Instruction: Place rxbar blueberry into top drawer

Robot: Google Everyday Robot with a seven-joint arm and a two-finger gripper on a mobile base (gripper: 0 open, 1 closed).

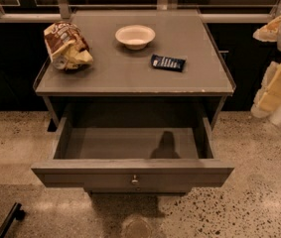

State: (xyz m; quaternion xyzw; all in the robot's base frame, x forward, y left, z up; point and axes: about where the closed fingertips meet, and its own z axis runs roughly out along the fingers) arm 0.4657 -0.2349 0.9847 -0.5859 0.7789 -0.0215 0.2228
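Note:
The rxbar blueberry (168, 62), a small dark navy wrapper with pale lettering, lies flat on the grey table top (120, 76), right of centre and just in front of the bowl. The top drawer (80, 175) is pulled open below the table top. Its inside holds only a shadow, and a small round knob (135, 180) sits on its front panel. Pale links of my arm (279, 81) hang at the right edge, beside the table and well apart from the bar. My gripper is in view there too.
A white bowl (135, 35) stands at the back centre of the table top. A brown-and-yellow chip bag (66, 46) lies at the back left. Dark cabinets and a railing run behind the table. Speckled floor surrounds it, with a dark bar (10, 219) at the bottom left.

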